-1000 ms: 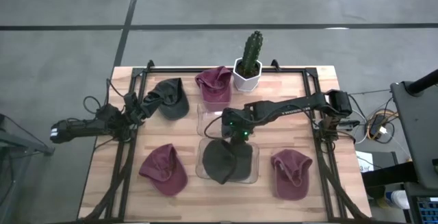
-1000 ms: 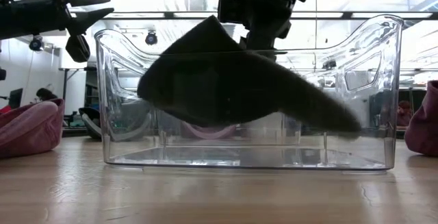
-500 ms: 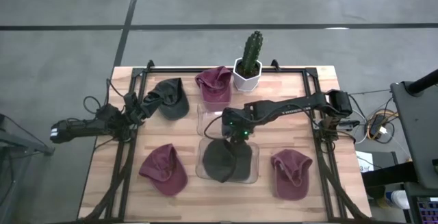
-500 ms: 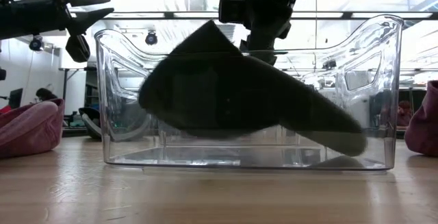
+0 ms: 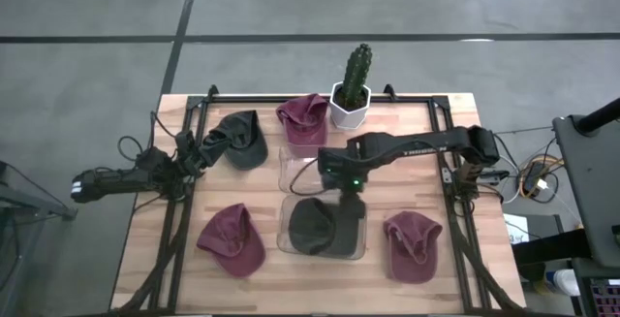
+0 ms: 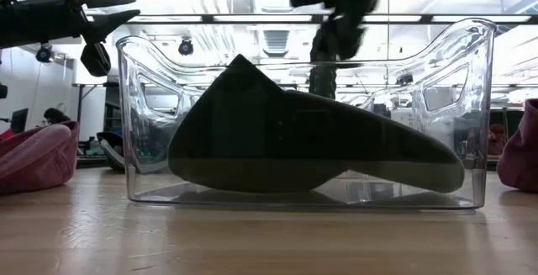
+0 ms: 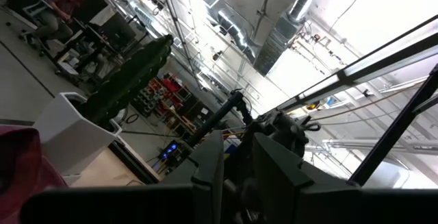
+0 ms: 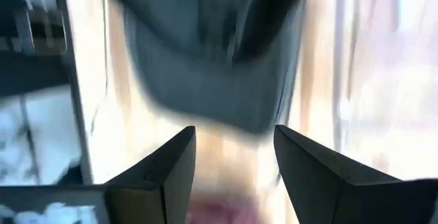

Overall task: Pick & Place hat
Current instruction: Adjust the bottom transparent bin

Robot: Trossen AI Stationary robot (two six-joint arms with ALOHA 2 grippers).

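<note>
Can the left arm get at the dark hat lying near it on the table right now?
Probably yes. The left claw sits right at the edge of the dark hat, with nothing between them; the right claw is away above the clear bin.

You are working in a robotics lab or industrial workshop hall. Note the exposed ceiling ducts (image 7: 287, 25), the rows of strip lights (image 6: 252, 35), the polished concrete floor (image 5: 291, 7), the cabled equipment stand (image 5: 591, 201), and a person seated at a workstation (image 7: 58, 8).
</note>
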